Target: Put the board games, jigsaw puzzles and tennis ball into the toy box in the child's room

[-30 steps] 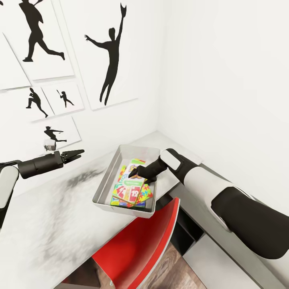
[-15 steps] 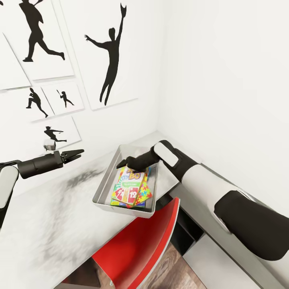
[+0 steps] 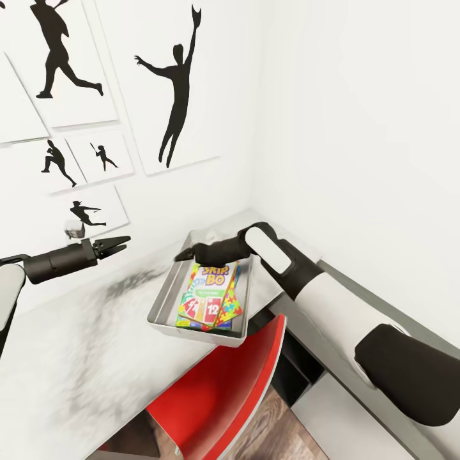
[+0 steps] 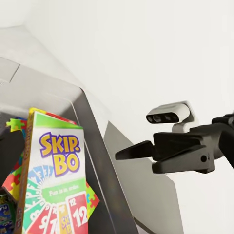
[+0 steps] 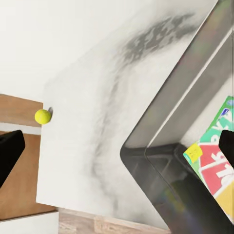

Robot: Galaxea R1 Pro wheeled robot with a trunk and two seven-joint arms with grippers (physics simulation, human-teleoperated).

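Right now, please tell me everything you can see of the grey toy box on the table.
The toy box is a light grey, open-topped rectangular tray with sloping, slightly glossy walls. It stands flat on the pale table, near the edge by the red chair. Inside lies a stack: the Skip-Bo board game on top, over jigsaw puzzles. The right gripper hovers above its far end, holding nothing.

Red chair tucked under the desk edge, black athlete-silhouette posters on the white wall, wood-plank floor below
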